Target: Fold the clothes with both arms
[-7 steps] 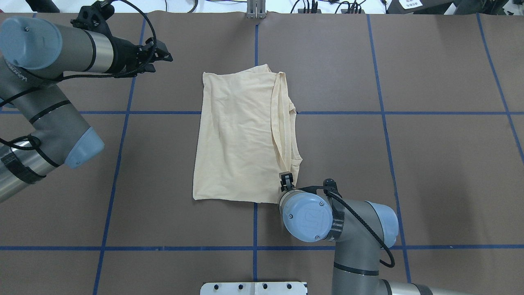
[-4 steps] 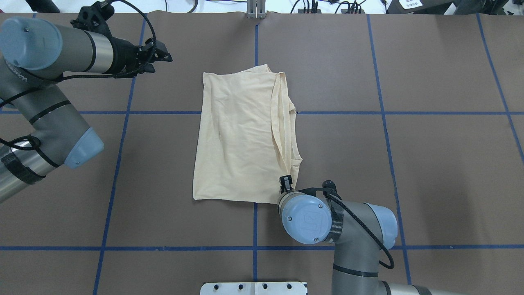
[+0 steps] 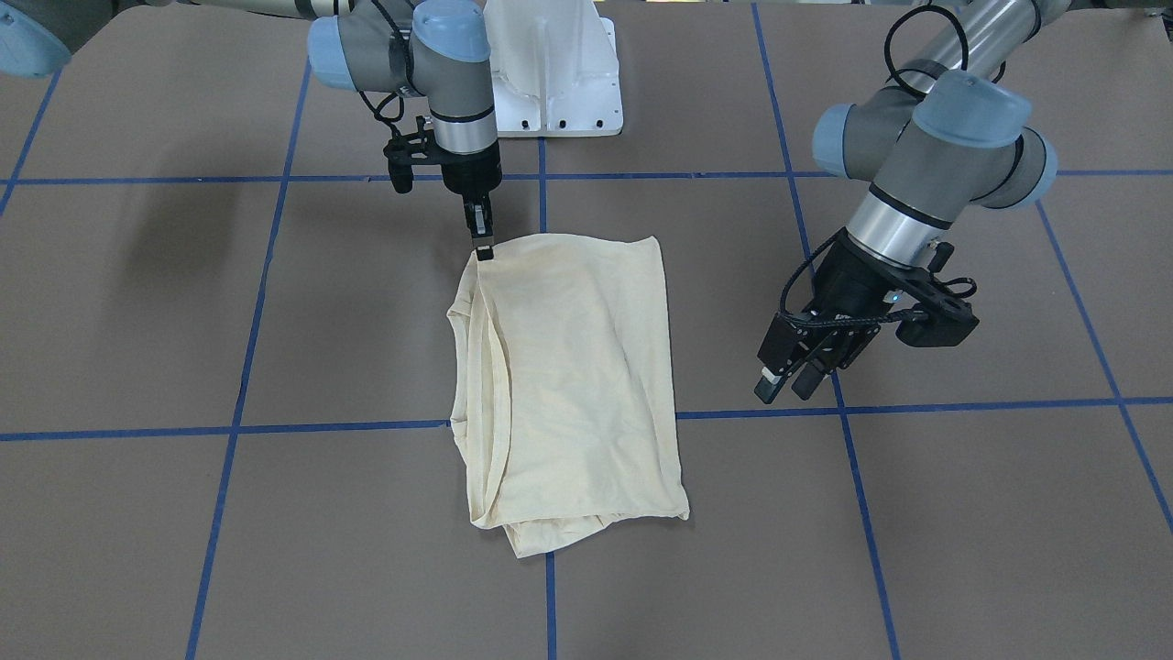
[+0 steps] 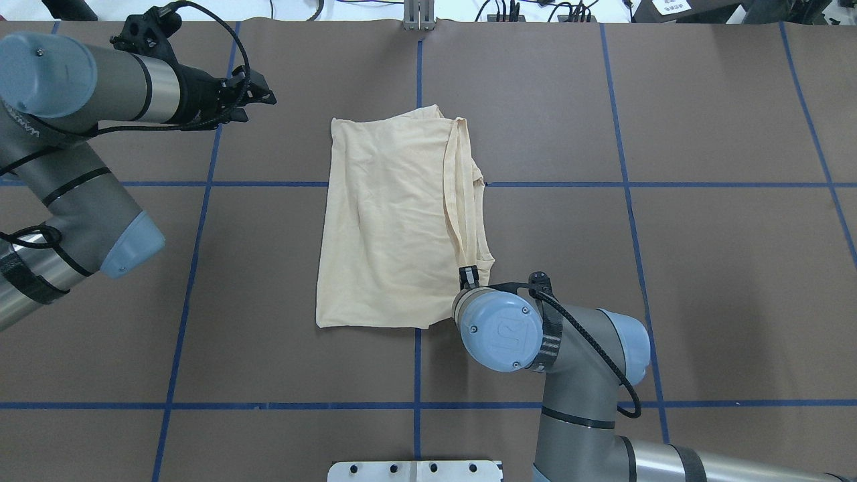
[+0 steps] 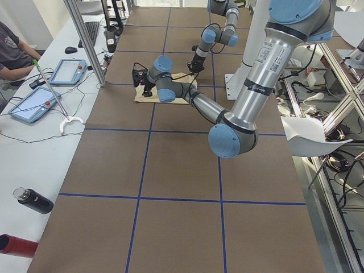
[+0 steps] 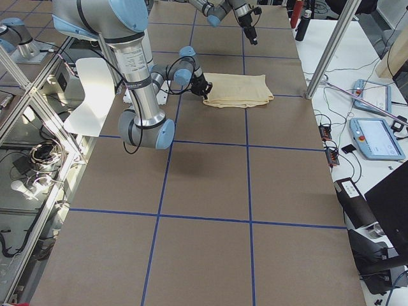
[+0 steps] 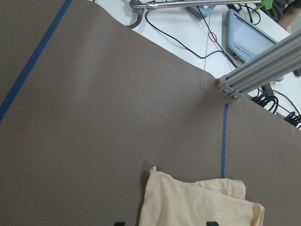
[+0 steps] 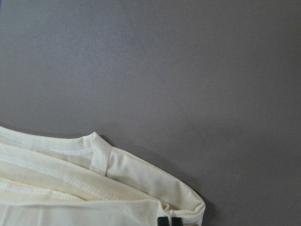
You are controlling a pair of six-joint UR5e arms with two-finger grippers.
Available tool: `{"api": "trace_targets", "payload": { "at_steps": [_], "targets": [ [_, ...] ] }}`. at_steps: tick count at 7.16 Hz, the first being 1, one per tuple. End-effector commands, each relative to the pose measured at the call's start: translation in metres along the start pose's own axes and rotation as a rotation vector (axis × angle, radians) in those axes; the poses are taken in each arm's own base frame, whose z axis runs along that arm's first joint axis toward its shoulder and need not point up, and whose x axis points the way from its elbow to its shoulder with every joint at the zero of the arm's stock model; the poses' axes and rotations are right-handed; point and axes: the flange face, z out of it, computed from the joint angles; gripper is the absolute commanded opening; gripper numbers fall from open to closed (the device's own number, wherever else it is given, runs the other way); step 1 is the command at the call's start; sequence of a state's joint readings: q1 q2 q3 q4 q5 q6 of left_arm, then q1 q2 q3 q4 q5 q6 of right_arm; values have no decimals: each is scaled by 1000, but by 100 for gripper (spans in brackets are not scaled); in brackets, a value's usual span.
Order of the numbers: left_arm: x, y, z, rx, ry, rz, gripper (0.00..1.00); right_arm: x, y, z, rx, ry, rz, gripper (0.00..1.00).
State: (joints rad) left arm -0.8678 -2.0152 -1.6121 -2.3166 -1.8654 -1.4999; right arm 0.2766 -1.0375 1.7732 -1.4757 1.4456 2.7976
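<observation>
The pale cream-yellow T-shirt (image 4: 388, 221) lies folded into a tall rectangle at the table's middle, print hidden; it also shows in the front view (image 3: 577, 367). Stacked hems run along its right side. My right gripper (image 4: 469, 274) points down at the shirt's near right corner (image 3: 483, 249). In the right wrist view its tips (image 8: 168, 221) are pressed together on the fabric edge (image 8: 70, 188). My left gripper (image 4: 264, 94) hovers left of the shirt's far left corner, apart from it, jaws open (image 3: 786, 380). The left wrist view shows that corner (image 7: 197, 207).
The brown table cover carries a blue tape grid (image 4: 418, 375). The white pedestal (image 3: 559, 82) stands at the robot's edge. An aluminium post (image 7: 258, 66), cables and tablets (image 5: 68, 71) line the far side. Bottles (image 5: 28, 199) stand on the side bench.
My right gripper has moved forward onto the shirt's near right corner, its wrist now covering that corner. My left gripper has drawn slightly back and away from the shirt.
</observation>
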Motion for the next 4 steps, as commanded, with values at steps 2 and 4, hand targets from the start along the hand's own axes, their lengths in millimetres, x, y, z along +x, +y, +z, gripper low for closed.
{"api": "trace_targets", "payload": {
  "at_steps": [2,4],
  "targets": [
    [0,1,0,-1,0,2,65,-1,-2,-4,-5,4,-4,0],
    [2,2,1,-4,3,-4,65,-2,-4,-15,-23,1,-4,0]
  ]
}}
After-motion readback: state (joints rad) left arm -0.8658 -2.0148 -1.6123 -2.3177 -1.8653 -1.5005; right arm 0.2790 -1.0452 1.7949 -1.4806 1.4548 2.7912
